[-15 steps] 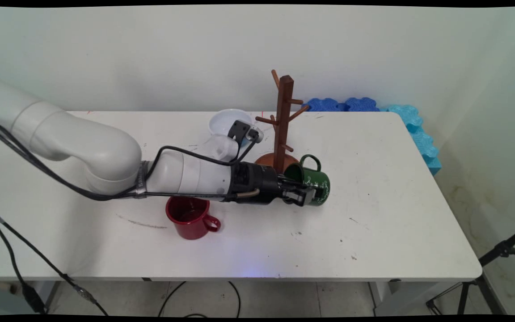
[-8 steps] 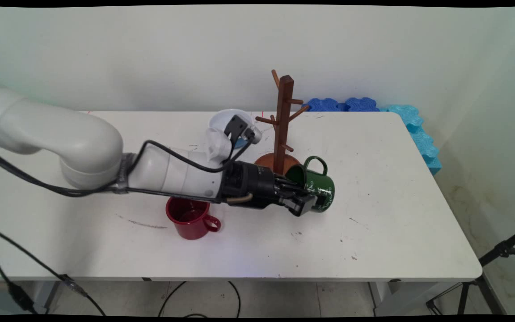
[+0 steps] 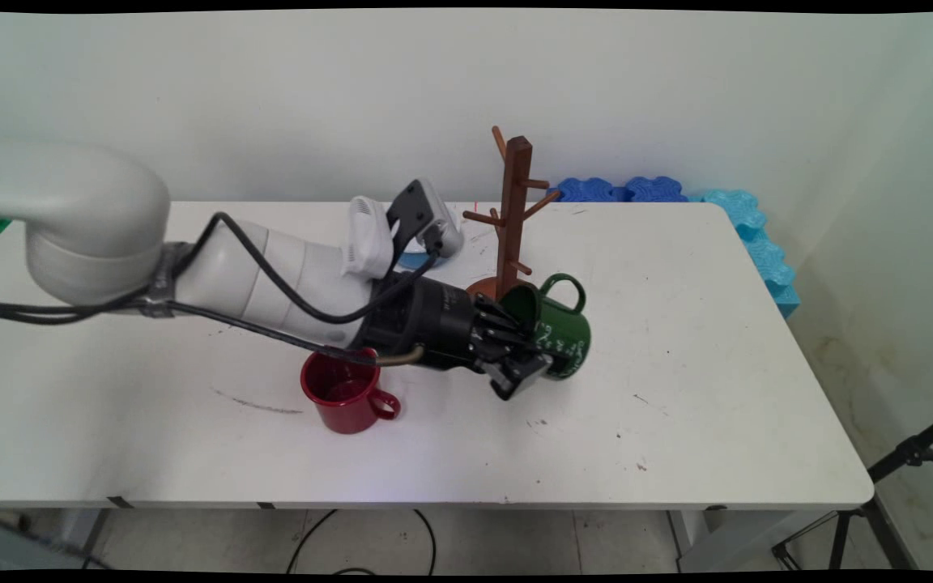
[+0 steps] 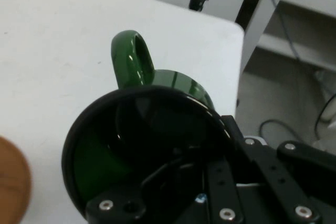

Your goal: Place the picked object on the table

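Hand view shows the tool [image 4: 210, 182] clamping the green mug's [image 4: 157, 129] rim (main view adds a red mug [image 3: 343, 394] nearby)

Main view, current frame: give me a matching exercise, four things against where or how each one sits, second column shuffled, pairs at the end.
Things:
1. green mug
2. red mug
3. mug tree
4. blue foam pieces

States:
A. stands upright, pegs bare
B. tilted, held at its rim by the gripper
C. past the table's far right corner
D. upright on the table, under the arm

Pairs: 1-B, 2-D, 3-A, 4-C
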Motion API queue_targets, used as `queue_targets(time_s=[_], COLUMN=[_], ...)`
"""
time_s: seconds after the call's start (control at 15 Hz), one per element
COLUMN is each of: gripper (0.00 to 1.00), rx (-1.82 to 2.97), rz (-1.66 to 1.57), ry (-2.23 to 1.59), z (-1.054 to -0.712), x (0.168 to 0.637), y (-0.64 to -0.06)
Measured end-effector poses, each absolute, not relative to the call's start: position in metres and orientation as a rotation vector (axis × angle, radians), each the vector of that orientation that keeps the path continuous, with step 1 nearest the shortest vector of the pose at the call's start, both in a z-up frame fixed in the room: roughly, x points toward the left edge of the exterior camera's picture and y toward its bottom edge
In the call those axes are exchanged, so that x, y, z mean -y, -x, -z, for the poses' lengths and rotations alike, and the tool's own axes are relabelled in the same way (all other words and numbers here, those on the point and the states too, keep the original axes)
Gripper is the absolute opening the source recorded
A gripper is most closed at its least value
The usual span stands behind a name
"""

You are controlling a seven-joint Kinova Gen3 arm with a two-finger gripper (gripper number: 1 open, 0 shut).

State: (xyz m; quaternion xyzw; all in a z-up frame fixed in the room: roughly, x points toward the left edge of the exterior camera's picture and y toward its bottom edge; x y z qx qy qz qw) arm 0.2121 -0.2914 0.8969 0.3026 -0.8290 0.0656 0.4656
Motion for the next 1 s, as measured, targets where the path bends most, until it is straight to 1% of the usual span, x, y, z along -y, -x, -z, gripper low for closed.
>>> queue_targets(time_s=[0.2, 0.53, 1.0], gripper=[0.0, 0.0, 0.0], rx=[2.119, 2.218, 2.359], rz=[-0.2, -0.246, -0.302], ry=[-0.739, -0.713, -0.629], z=[-0.909, -0.939, -0.963], x=[0.291, 0.293, 0.296], y=[-0.225, -0.248, -0.272])
